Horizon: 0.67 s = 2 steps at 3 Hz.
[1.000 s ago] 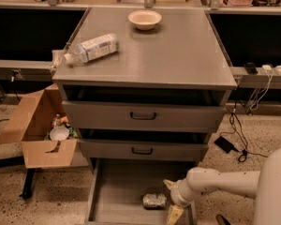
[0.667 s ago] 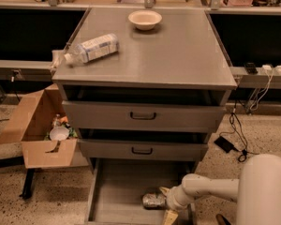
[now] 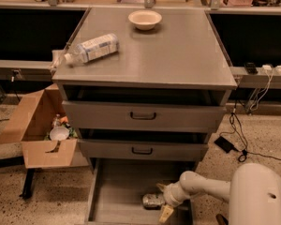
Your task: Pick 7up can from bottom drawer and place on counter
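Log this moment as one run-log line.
gripper: low in open grey metal bottom drawer | small silvery 7up can: on drawer floor, beside gripper | flat grey counter: no can yet

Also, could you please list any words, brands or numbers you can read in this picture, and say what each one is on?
No text can be read anywhere.
Plastic bottle lying on the counter: white-blue label, print too blurred.
7up can in the bottom drawer: label too small to read; the gripper is at its right end.
Cardboard box on the floor: no print visible.
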{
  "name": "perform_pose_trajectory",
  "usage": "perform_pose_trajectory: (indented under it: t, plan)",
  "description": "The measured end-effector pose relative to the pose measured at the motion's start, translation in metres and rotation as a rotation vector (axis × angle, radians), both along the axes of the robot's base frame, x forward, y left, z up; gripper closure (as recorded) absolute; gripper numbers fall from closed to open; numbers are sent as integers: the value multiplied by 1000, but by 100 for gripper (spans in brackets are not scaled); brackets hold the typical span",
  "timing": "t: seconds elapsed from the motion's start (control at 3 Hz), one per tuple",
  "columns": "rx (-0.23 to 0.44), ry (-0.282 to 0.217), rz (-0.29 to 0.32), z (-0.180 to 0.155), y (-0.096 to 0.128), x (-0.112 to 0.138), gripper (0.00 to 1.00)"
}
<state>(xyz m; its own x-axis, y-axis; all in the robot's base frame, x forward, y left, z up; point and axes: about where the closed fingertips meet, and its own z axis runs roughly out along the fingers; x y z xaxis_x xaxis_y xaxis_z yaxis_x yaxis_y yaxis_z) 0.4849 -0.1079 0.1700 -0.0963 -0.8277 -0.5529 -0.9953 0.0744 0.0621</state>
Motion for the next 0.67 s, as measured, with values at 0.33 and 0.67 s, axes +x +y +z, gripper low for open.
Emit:
perform_pose_trajectory:
  t: [0.33, 0.67]
  plan:
    - [29, -26, -4, 7, 0, 18, 0]
    - [38, -38, 7, 14, 3, 27, 0]
